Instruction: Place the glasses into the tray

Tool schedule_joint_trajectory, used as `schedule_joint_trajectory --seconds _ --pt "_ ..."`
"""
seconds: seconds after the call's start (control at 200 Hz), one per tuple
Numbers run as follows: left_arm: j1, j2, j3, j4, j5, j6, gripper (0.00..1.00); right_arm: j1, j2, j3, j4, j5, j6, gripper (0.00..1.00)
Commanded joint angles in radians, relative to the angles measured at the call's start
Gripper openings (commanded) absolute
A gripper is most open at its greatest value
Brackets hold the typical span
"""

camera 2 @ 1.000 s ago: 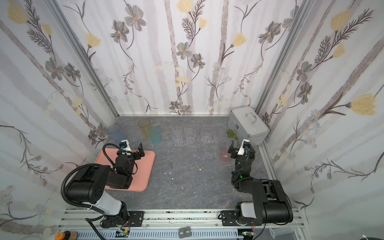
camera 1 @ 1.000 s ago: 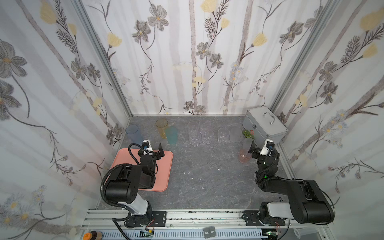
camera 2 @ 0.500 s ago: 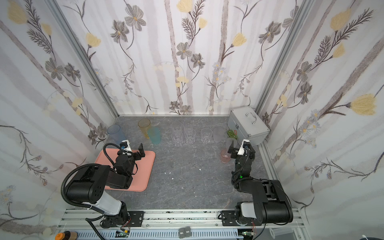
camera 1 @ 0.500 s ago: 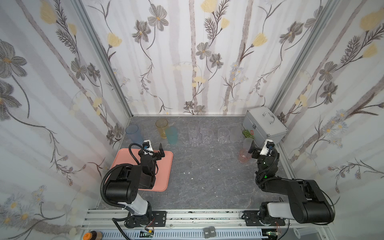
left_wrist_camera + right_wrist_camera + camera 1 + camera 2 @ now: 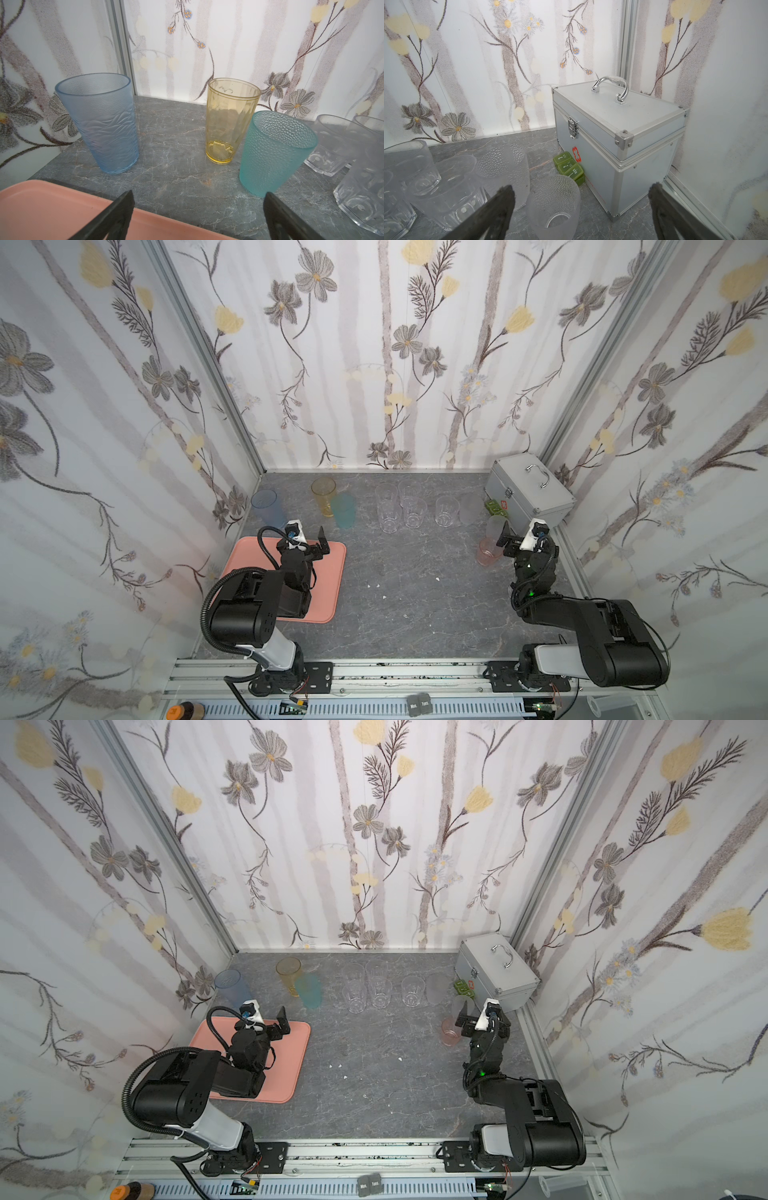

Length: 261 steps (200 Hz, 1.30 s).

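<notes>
Left claw (image 5: 197,199) and right claw (image 5: 581,188) are idling wide open, nothing's shifting. Glasses (image 5: 446,510) are all sitting off the tray (image 5: 332,568), so zero progress.

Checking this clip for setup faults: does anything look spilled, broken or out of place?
The glasses all stand upright, none visibly broken. One oddity: a few small white flecks lie scattered on the grey table between the tray and the pink glass, too small to identify.
</notes>
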<state>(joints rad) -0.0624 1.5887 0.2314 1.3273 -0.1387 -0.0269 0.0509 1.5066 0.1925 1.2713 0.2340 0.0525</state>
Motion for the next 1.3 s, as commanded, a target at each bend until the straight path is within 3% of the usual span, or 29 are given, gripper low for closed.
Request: schedule_joint_trajectory --seconds 0.0,0.145,0.235,0.365,0.604,0.739,0.784,0.854,0.909,0.964,1.024,1.054,1.099,1.134,1.169,1.299 --pt "0.001 -0.004 0.003 0.021 -0.002 -0.004 1.0 -0.001 0.001 0.002 0.048 -0.006 -0.002 1.0" --pt "0.019 -0.009 0.009 0.005 0.01 -0.022 1.0 0.0 -0.003 -0.004 0.058 -0.005 -0.002 1.0" --pt "-0.028 -0.072 -0.011 0.003 -0.096 0.008 1.0 0.016 -0.07 0.007 -0.008 0.016 -0.016 1.0" --pt "-0.082 -0.182 -0.05 -0.018 -0.253 0.013 1.0 0.03 -0.177 0.093 -0.272 0.06 -0.006 1.0" --pt "-0.144 -0.426 -0.052 -0.233 -0.386 -0.12 1.0 0.079 -0.37 0.19 -0.692 0.246 0.167 1.0" --pt "-0.149 -0.544 0.041 -0.554 -0.441 -0.336 1.0 0.085 -0.429 0.347 -1.061 0.24 0.464 1.0" --pt "-0.15 -0.563 0.089 -0.676 -0.403 -0.391 1.0 0.071 -0.449 0.359 -1.129 0.154 0.551 1.0" --pt "-0.149 -0.563 0.147 -0.79 -0.289 -0.406 1.0 0.021 -0.505 0.276 -1.033 -0.122 0.612 1.0" --pt "-0.148 -0.564 0.197 -0.882 -0.23 -0.423 1.0 0.016 -0.547 0.224 -0.97 -0.192 0.643 1.0" --pt "-0.145 -0.575 0.23 -0.942 -0.194 -0.48 1.0 0.025 -0.578 0.204 -0.964 -0.209 0.68 1.0" --pt "-0.137 -0.603 0.237 -0.961 -0.169 -0.668 1.0 0.038 -0.591 0.215 -1.021 -0.223 0.728 0.97" --pt "-0.118 -0.635 0.242 -0.973 -0.063 -0.732 1.0 0.047 -0.592 0.215 -1.039 -0.238 0.756 0.95" --pt "-0.088 -0.68 0.223 -0.931 0.151 -0.732 1.0 0.067 -0.583 0.22 -1.064 -0.255 0.791 0.92" --pt "-0.086 -0.714 0.199 -0.892 0.224 -0.759 1.0 0.088 -0.573 0.232 -1.103 -0.257 0.804 0.91" --pt "-0.086 -0.742 0.179 -0.876 0.249 -0.794 1.0 0.109 -0.563 0.25 -1.146 -0.25 0.81 0.9" --pt "-0.087 -0.813 0.172 -0.956 0.291 -0.887 0.83 0.225 -0.516 0.291 -1.23 -0.18 0.838 0.89"
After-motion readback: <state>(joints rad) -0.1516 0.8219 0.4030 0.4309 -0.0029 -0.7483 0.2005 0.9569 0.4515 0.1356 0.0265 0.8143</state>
